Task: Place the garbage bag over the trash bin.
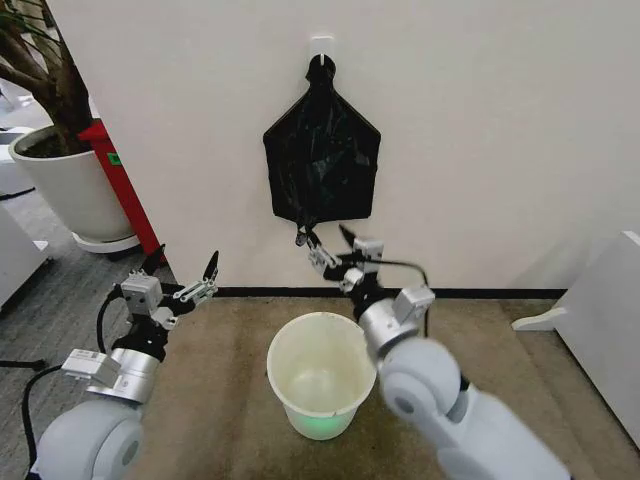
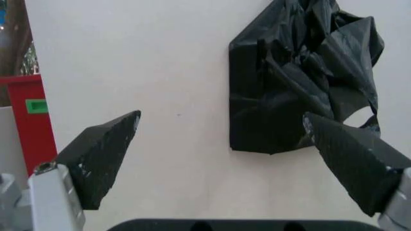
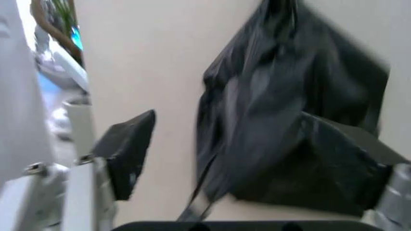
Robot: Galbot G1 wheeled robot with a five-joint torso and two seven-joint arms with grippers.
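Observation:
The white trash bin (image 1: 273, 362) stands upright on the brown floor mat between my arms, its inside showing. Above it, a flat black bundle of bags (image 1: 322, 160) hangs by its knotted top from a white wall hook (image 1: 321, 45). A single garbage bag apart from that bundle is out of view. My right gripper (image 1: 328, 240) is open just under the bundle's lower edge, where a thin black strip dangles. In the right wrist view the bundle (image 3: 270, 110) sits close behind the open right gripper (image 3: 228, 115). My left gripper (image 1: 183, 262) is open, left of the bin, facing the wall and the bundle (image 2: 295, 82).
A large white plant pot (image 1: 65, 185) and a red object (image 1: 120, 185) stand at the left by the wall's corner. A white cabinet (image 1: 610, 320) sits at the right. The wall runs close behind the bin.

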